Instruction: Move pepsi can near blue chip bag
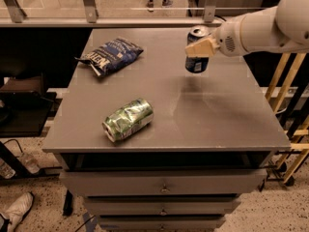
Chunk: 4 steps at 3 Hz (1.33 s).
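Observation:
The pepsi can [196, 63] is dark blue with a silver top. It hangs upright a little above the grey table, toward the back right. My gripper [200, 47] comes in from the right on a white arm and is shut on the pepsi can near its upper half. The blue chip bag [111, 54] lies flat on the table at the back left, well to the left of the can.
A crushed green and silver can [128, 120] lies on its side near the table's front left. The grey table [217, 115] is a drawer unit. A wooden frame [289, 129] stands right of it. A railing runs behind.

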Tool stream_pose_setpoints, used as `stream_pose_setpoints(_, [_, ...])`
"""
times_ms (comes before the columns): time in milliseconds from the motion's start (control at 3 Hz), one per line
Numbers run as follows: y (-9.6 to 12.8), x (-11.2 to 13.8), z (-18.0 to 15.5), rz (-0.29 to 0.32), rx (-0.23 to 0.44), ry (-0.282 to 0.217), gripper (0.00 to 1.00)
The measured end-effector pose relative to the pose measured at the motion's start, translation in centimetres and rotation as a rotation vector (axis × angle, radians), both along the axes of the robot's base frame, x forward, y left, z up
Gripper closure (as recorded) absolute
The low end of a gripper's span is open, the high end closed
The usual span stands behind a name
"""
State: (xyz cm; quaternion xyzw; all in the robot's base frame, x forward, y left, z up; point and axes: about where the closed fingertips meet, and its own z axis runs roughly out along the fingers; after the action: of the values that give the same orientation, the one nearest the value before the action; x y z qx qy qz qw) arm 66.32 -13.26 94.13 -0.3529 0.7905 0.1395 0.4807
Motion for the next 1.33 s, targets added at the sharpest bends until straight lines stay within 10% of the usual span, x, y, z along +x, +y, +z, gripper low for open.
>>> stream_pose_setpoints(667, [12.6,0.8,0.4,0.355,0.029,0.003,1.0])
stream_pose_setpoints(1333, [19.1,1.0,-2.7,0.492,0.028,0.051,1.0])
